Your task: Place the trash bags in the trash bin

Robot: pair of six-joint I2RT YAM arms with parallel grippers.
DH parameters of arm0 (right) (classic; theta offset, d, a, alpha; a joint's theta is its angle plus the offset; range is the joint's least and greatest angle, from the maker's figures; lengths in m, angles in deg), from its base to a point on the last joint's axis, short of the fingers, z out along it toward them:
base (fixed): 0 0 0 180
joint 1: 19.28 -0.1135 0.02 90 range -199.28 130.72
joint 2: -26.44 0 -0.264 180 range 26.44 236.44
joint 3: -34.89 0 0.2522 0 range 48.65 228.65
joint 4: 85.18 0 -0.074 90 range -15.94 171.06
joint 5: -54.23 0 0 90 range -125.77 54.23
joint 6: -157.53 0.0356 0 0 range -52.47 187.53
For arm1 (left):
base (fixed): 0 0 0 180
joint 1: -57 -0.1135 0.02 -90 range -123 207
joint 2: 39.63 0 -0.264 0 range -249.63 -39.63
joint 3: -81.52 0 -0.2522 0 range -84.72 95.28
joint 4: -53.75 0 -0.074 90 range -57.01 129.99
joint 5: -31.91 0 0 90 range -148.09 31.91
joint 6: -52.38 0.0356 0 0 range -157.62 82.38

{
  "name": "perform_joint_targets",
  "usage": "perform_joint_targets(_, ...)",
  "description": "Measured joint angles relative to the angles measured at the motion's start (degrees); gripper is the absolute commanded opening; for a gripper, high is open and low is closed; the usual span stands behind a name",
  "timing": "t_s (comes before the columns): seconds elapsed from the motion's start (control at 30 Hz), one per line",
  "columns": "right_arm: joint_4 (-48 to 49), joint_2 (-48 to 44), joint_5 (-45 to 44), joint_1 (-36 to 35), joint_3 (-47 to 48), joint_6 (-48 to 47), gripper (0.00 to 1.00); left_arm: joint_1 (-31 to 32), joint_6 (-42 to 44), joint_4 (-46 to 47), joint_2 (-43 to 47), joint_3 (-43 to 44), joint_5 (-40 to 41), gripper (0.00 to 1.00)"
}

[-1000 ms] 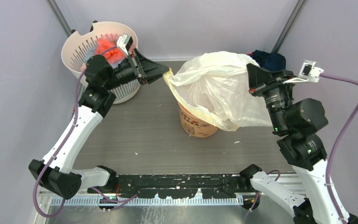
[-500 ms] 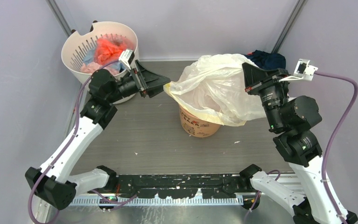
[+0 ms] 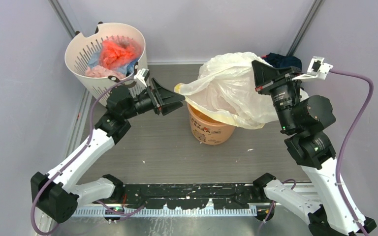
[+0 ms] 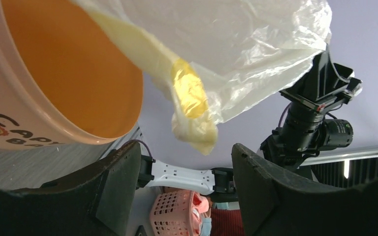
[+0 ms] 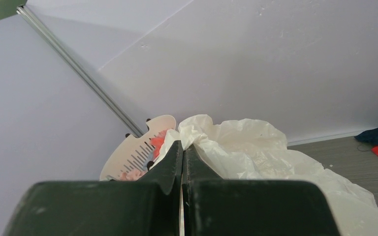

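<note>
Standing beside the rig, I see the trash bag (image 3: 226, 91) lifted above the counter (image 3: 157, 142), a pale-yellow wrinkled film ballooning over the trash bin (image 3: 211, 130). The right fingers (image 3: 261, 71) are pressed together on a pinch of the film at the bag's upper right side; in the right wrist view those fingers (image 5: 170, 167) meet with the thin plastic (image 5: 256, 147) caught in the seam between them. From there the bag sags down and its lower folds lie across the far and right part of the bin's mouth, while the orange inner wall shows bare on the left side; how much film is inside the bin I cannot tell. A twisted, deeper yellow corner of the bag juts out past the bin's left rim toward the left fingers (image 3: 172, 97). In the left wrist view these fingers (image 4: 113, 187) stand well apart, and the twisted corner (image 4: 192, 98) dangles above the gap, touching neither. The bin (image 4: 69, 73) tilts large beside them, its printed side visible. A white slotted basket (image 3: 86, 66) holding red, pink and blue bundles sits at the back left, and a navy cloth heap (image 3: 285, 61) lies behind the bag at the back right.
</note>
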Motion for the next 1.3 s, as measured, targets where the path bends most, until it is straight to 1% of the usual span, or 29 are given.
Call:
perform_joint_targets(0.2,0.98,0.55,0.87,0.00,0.07,1.46,0.01,0.72,-4.28,7.19,-1.01,-5.97,3.78,0.69)
perform_joint_targets(0.57,1.75,0.57,1.95,0.00,0.07,3.04,0.01,0.87,-9.09,19.52,-3.56,-7.78,11.52,0.68)
perform_joint_targets(0.73,2.34,0.63,2.29,0.00,0.07,3.80,0.01,2.45,-9.55,21.90,-6.40,-7.26,13.31,0.67)
perform_joint_targets(0.97,3.10,1.84,2.75,0.00,0.07,4.26,0.01,6.27,-9.70,24.13,-10.93,-5.11,14.45,0.63)
perform_joint_targets(1.07,3.32,2.21,2.78,0.00,0.07,4.44,0.01,7.04,-9.73,24.65,-11.56,-4.76,14.84,0.61)
perform_joint_targets(1.1,3.45,2.43,2.78,0.00,0.07,4.52,0.01,7.19,-9.73,24.74,-11.61,-4.68,14.99,0.58)
perform_joint_targets(1.13,3.50,2.45,2.82,0.00,0.07,4.61,0.01,7.26,-9.75,24.87,-11.63,-4.55,15.23,0.52)
perform_joint_targets(1.2,3.50,2.73,2.97,0.00,0.00,4.87,0.01,7.26,-9.88,25.07,-11.67,-4.11,15.76,0.26)
perform_joint_targets(1.3,3.48,2.80,3.10,0.00,-0.26,5.05,0.01,7.26,-10.25,25.73,-12.02,-3.56,16.28,0.02)
